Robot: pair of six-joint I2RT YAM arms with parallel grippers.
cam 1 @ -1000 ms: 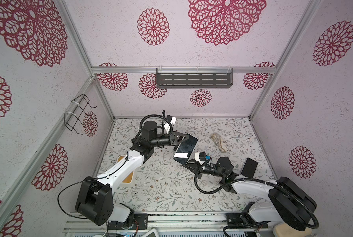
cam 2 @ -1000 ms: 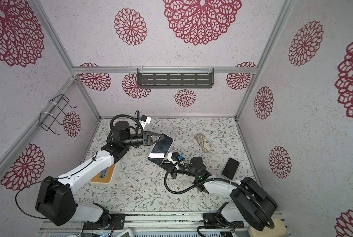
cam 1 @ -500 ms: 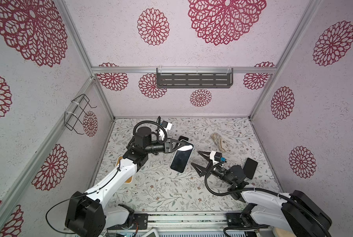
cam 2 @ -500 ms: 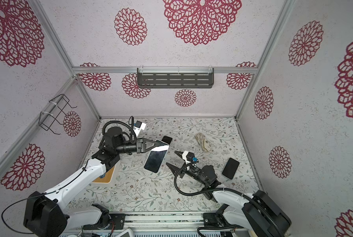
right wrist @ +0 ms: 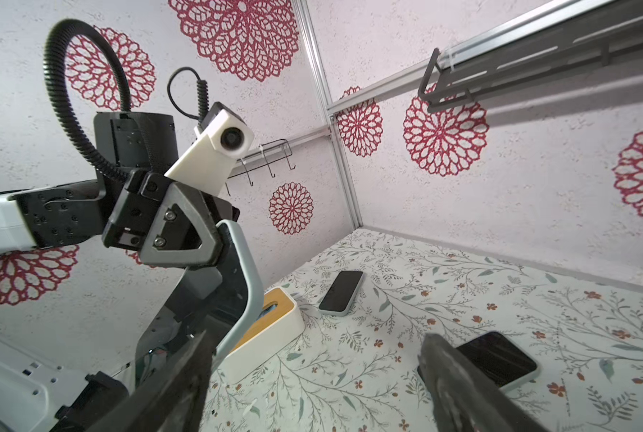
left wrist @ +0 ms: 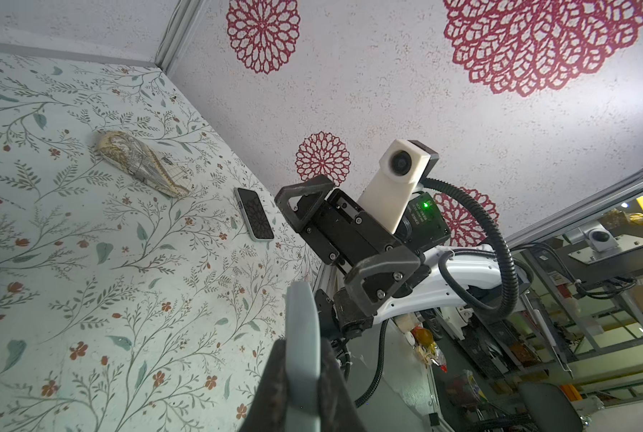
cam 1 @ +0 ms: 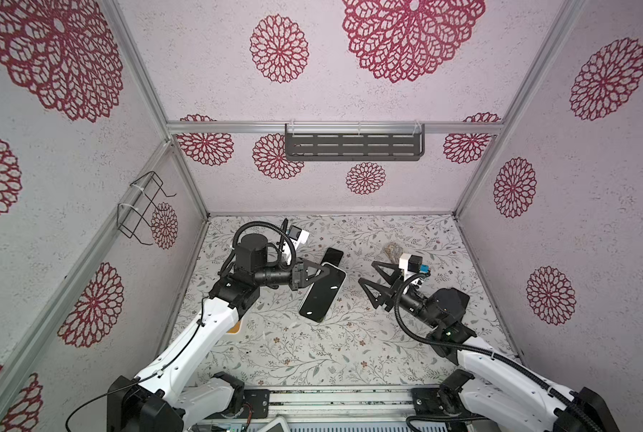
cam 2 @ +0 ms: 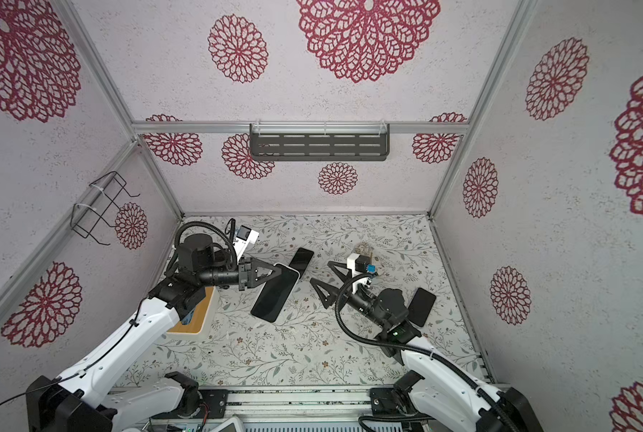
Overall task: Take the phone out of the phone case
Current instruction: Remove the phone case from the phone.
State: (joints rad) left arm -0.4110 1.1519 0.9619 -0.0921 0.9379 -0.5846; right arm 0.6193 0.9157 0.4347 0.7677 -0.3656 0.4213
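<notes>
Floral tabletop (cam 1: 293,355); in a top view the left gripper (cam 1: 323,270) pinches the cased phone (cam 1: 323,297) by its far end, raised, likely for peeling. The right gripper (cam 1: 366,271), jaws wide, sits apart at its 3 o'clock. Left wrist: case (left wrist: 303,336) edge clamped between the jaws; right wrist: nothing between its fingers (right wrist: 458,374)
</notes>
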